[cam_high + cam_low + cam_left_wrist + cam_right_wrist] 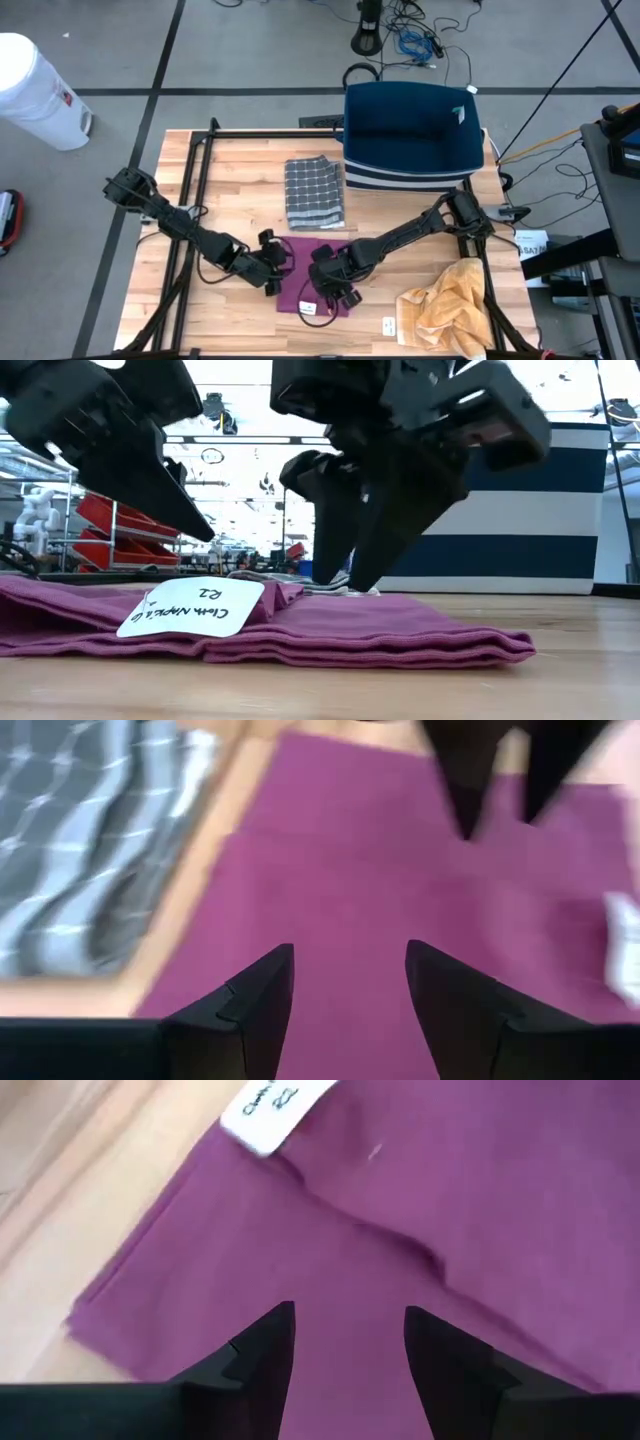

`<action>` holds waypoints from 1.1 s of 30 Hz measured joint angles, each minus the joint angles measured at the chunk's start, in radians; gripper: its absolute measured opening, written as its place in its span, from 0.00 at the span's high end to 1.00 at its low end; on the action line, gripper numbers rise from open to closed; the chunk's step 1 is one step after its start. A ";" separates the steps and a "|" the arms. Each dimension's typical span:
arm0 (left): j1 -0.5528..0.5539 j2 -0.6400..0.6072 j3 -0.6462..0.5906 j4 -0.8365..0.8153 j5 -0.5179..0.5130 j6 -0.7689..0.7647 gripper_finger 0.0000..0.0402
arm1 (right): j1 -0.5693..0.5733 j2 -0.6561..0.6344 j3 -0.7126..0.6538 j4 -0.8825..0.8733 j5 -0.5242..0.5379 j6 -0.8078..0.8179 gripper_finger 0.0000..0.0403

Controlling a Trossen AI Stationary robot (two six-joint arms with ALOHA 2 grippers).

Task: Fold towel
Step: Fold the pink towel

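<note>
Wooden desk [240,160] seen from above, with a purple towel [318,282] folded flat near the front edge, between two dark arms.

Hovering just over the towel: left gripper [276,262] at its left edge, right gripper [330,290] above its middle, both with fingers parted and holding nothing, probably poised to press or pinch for a further fold. Lying in neat layers, white tag [190,607] on top. Resting apart: a folded grey checked cloth [314,192] behind, a crumpled yellow cloth [448,310] at front right, a blue bin [412,135] at back.
</note>
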 joint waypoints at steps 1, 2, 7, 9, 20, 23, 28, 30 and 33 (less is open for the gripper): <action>-0.002 0.000 0.000 0.012 0.008 0.007 0.50 | 0.007 -0.005 0.000 -0.010 0.002 0.009 0.56; -0.004 0.000 0.000 0.012 0.011 0.009 0.50 | 0.015 -0.010 0.000 -0.023 0.004 0.017 0.56; -0.003 0.000 0.000 0.014 0.012 0.021 0.50 | 0.077 -0.023 0.000 -0.031 -0.004 0.056 0.56; -0.003 0.013 0.000 0.038 0.028 0.023 0.50 | 0.099 -0.023 0.000 -0.044 -0.007 0.075 0.56; -0.022 0.204 0.000 0.286 0.193 0.047 0.50 | 0.186 -0.014 0.000 -0.050 0.001 0.162 0.54; -0.036 0.216 0.000 0.316 0.193 0.043 0.50 | 0.197 -0.014 0.000 -0.046 0.004 0.173 0.51; -0.043 0.216 0.000 0.313 0.180 0.042 0.50 | 0.199 -0.012 0.001 -0.046 0.029 0.189 0.45; -0.043 0.216 0.000 0.310 0.175 0.038 0.50 | 0.197 -0.004 0.001 -0.047 0.030 0.189 0.45; -0.042 0.216 0.000 0.302 0.163 0.032 0.50 | 0.197 0.016 0.001 -0.042 0.046 0.192 0.46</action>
